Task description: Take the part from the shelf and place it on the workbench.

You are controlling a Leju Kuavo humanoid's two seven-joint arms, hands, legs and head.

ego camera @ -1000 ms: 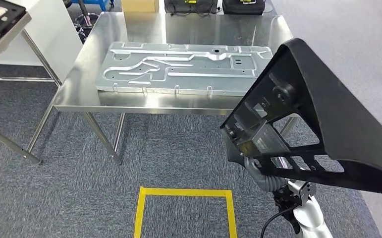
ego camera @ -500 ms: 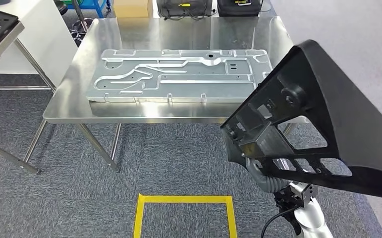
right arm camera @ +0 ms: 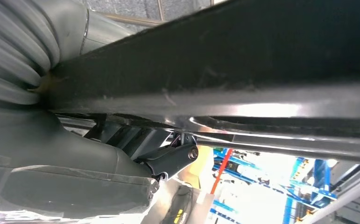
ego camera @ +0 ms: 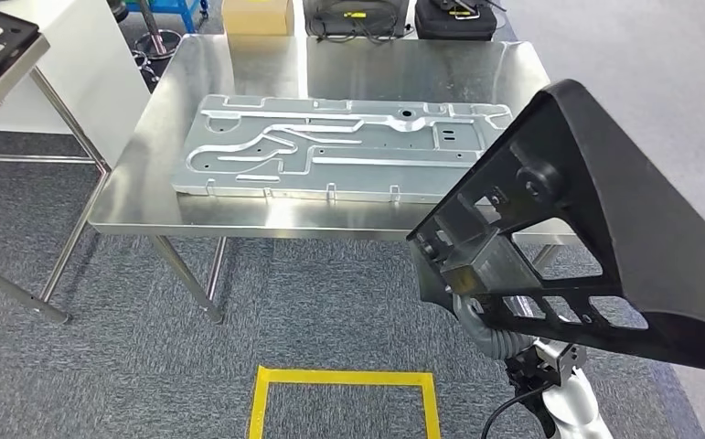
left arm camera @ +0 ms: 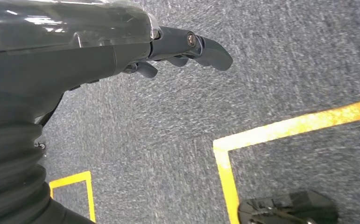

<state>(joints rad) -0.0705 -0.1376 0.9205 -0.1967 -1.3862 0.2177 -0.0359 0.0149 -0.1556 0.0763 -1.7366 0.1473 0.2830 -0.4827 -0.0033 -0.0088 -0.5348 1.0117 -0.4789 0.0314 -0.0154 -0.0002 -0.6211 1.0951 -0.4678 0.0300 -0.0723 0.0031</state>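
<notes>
**Still aloft: black part held short of the workbench**

Mostly the right hand (right arm camera: 122,172) is hidden: in the head view the big black part (ego camera: 604,219) covers it, with just a ribbed grey wrist cover and silver arm showing beneath. The right wrist view shows the hand pressed up under the part's dark edge, one dark finger (right arm camera: 173,158) hooked against it, so it grasps the part. The part's far end is cut off by the picture's right edge.

No writing or label can be read anywhere; the dark bags (ego camera: 353,16) beyond the workbench are too small to make out.

The part is a long black moulded panel, smooth on its outer face, ribbed and pierced with cut-outs on the inner side. It hangs tilted in the air, near the workbench's (ego camera: 239,64) front right corner, not touching it. A silver stamped metal plate (ego camera: 330,146) lies flat on the bench.

The left hand (left arm camera: 182,46) hangs over grey carpet near yellow floor tape (left arm camera: 280,130), fingers loosely curled, grasping nothing.
</notes>
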